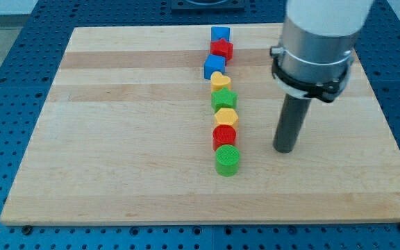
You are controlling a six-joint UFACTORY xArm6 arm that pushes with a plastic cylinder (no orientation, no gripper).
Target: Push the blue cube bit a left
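The blue cube [214,67] sits third from the top in a column of blocks near the middle of the wooden board [117,139]. Above it are a red star-shaped block [222,48] and a blue block [220,32]. Below it come a yellow heart [220,80], a green star-like block [223,99], a yellow hexagon [226,117], a red cylinder [224,136] and a green cylinder [228,160]. My tip [284,149] rests on the board to the view's right of the red cylinder, well below and right of the blue cube, touching no block.
The arm's grey and white body [318,42] hangs over the board's upper right. The board lies on a blue perforated table [5,83].
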